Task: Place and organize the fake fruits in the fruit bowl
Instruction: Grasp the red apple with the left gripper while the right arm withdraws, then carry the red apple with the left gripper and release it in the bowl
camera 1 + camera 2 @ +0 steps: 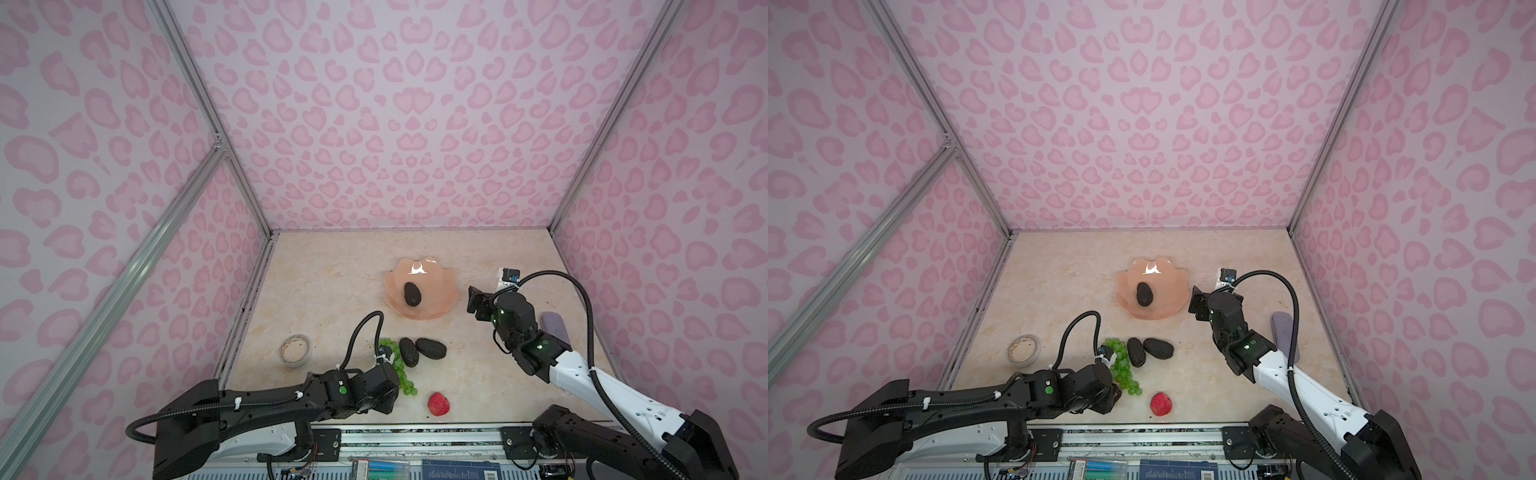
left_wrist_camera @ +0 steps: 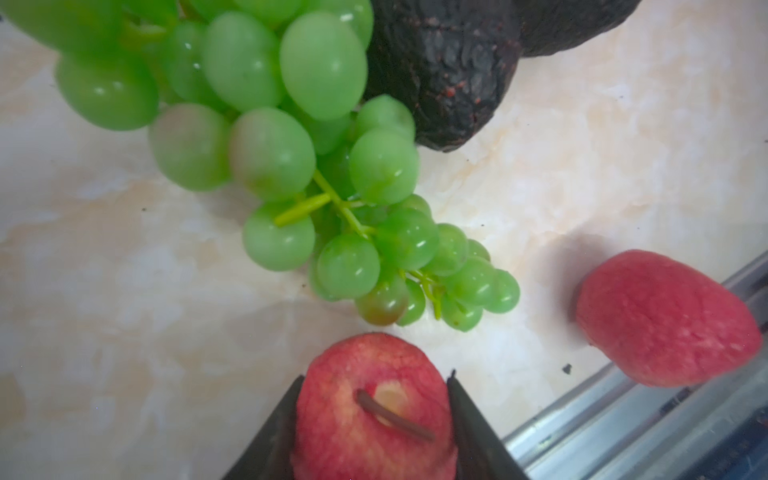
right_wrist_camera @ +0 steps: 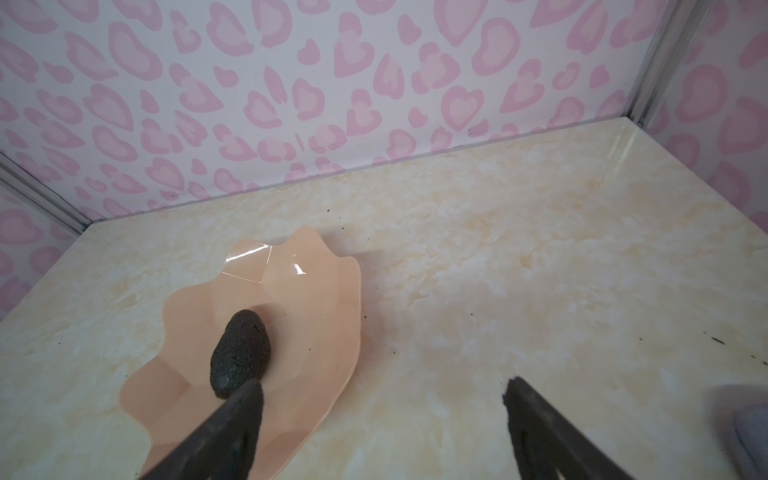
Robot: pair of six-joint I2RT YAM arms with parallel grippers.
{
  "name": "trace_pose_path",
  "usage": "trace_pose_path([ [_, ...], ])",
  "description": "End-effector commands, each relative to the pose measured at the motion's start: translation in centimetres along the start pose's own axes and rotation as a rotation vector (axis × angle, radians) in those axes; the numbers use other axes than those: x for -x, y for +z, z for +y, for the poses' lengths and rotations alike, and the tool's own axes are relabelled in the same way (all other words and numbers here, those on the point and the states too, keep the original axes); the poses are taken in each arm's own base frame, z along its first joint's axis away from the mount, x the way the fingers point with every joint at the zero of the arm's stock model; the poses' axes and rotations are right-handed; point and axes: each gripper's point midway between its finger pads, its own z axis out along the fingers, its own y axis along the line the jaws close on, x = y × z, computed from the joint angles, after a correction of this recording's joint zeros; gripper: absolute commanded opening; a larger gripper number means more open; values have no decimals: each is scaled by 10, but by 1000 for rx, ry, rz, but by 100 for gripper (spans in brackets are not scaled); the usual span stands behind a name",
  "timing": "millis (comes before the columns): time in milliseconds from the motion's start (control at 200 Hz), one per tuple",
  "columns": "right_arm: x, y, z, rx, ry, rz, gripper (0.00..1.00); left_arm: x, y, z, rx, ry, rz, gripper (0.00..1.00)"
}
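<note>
In the left wrist view my left gripper (image 2: 377, 376) is shut on a red apple (image 2: 374, 419), one finger on each side, stem showing. A second red apple (image 1: 439, 404) lies near the front edge. The green grapes (image 1: 404, 382) lie beside my left wrist, next to two black avocados (image 1: 408, 352) (image 1: 431, 348). In both top views the wrist hides the held apple. The peach fruit bowl (image 1: 392, 286) holds one avocado (image 1: 412, 294). My right gripper (image 3: 382, 386) stands open and empty, just right of the bowl (image 3: 332, 291).
A beige tape roll (image 1: 296, 351) sits at the left of the table. A lavender oblong object (image 1: 555, 326) lies by the right wall, behind my right arm. A metal rail (image 2: 623, 415) runs along the front edge.
</note>
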Motion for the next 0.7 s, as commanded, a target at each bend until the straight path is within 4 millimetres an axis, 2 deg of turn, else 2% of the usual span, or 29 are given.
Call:
trace_pose_path([
  [0,1,-2,-10,-33,11,-16,91,7,-23,5,-11,-6,-48,46],
  [125,1,-5,-18,-48,13,-27,91,35,-69,6,-49,10,-208,46],
  [265,1,-8,-26,-59,14,-31,92,94,-129,8,-19,46,-481,48],
  [350,0,-10,-28,-58,6,-23,92,129,-151,4,5,76,-577,49],
  [460,-3,-14,-31,-57,-3,-9,92,171,-154,-4,14,104,-622,50],
  [695,-13,-23,-29,-7,-22,21,94,258,-128,-10,-19,120,-653,49],
])
